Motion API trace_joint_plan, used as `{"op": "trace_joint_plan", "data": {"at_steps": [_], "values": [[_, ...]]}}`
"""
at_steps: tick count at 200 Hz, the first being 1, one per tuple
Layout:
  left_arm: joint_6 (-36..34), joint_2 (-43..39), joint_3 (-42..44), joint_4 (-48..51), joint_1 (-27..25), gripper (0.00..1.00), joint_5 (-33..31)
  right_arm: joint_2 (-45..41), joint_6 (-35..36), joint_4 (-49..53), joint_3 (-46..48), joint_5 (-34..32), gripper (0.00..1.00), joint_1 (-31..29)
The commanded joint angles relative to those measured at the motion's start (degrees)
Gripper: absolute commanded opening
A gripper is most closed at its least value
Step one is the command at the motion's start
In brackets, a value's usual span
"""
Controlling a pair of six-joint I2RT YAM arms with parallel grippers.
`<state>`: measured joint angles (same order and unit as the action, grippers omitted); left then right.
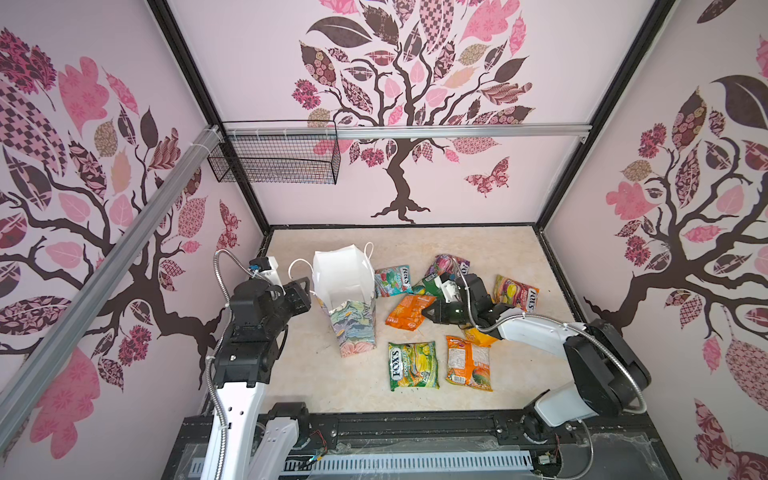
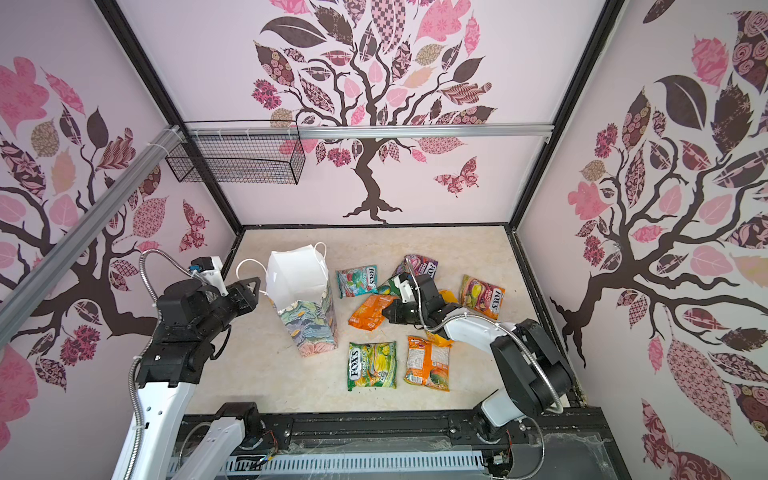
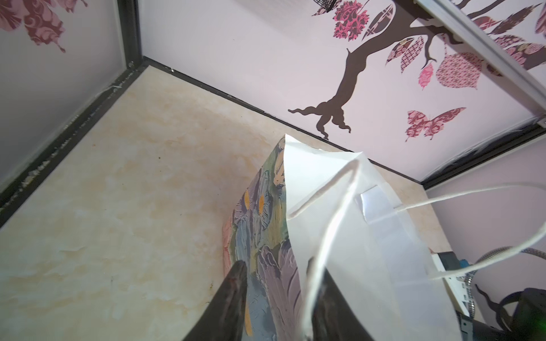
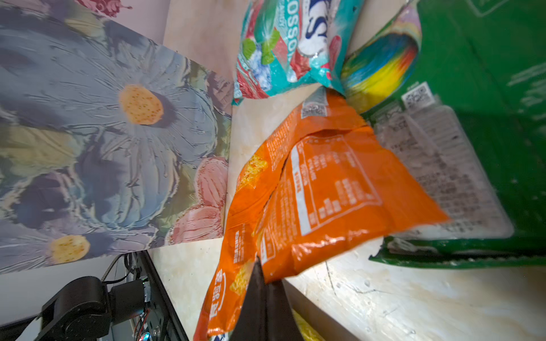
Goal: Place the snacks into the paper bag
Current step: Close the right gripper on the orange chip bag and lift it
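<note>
While left gripper (image 1: 305, 286) sits at the left rim of the paper bag (image 1: 353, 328), jaws spread, the wrist view shows one finger (image 3: 236, 289) outside the wall and one inside. Bag is upright, mouth open, left of centre on the table (image 1: 332, 395). Right gripper (image 1: 426, 311) is pressed together, pinching the right edge of the crumpled orange pouch (image 1: 405, 316) just right of the bag. Other snacks: teal pouch (image 1: 392, 280) and purple pouch (image 1: 451, 264) far, FOX'S green pouch (image 1: 413, 365) and second orange pouch (image 1: 468, 363) near, multicolour pouch (image 1: 515, 293) far right.
</note>
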<state>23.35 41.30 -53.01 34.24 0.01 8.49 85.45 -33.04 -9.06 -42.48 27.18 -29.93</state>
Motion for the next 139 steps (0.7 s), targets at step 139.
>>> {"op": "trace_joint_plan", "data": {"at_steps": [139], "values": [[3.34, 3.09, -5.17, 2.14, 0.1, 0.69, -0.33, -13.77, 8.17, 20.32, -10.77, -10.15, 0.0, -7.15]]}}
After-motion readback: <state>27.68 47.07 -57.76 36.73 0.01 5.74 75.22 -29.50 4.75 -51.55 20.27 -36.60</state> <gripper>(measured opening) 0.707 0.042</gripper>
